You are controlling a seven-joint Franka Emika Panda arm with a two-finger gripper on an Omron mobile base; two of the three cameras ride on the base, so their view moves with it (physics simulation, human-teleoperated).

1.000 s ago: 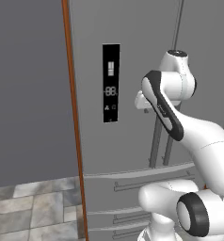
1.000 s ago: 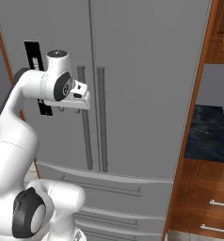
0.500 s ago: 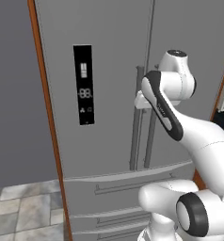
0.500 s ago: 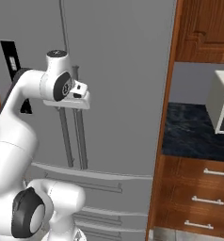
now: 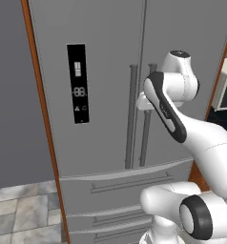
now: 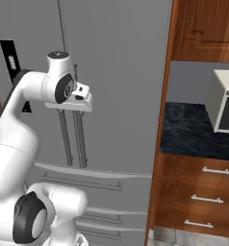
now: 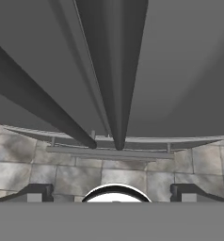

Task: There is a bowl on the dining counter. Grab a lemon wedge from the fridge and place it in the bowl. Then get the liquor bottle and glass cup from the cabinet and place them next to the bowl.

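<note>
**Open gripper facing the fridge handles, doors shut**

Left base view: the fridge (image 5: 110, 95) is standing with both upper doors closed, so the lemon wedge is presumably lying hidden behind them. The arm is rising from the lower right, bending at the elbow and reaching its hand toward the two vertical bar handles (image 5: 132, 116) at the centre seam; the forearm is covering the hand itself. The risk, as I judge it, is the fingers closing beside a bar instead of around it, or straddling both bars at once, so the pull would slip off or drag the wrong door.

Right base view: the hand is jutting out level from the wrist, sitting just in front of the handles (image 6: 73, 139) near their upper ends. The wooden panel (image 6: 162, 120) at the fridge's right edge is close enough that a swinging right door could be crowding the base.

Hand view: the gripper (image 7: 113, 192) is looking down along the bars, its fingertips (image 7: 38, 192) spread wide at the bottom corners and holding nothing. The right door's handle (image 7: 115, 70) is running between them; the left one (image 7: 43, 103) is slanting off beside it.
</note>
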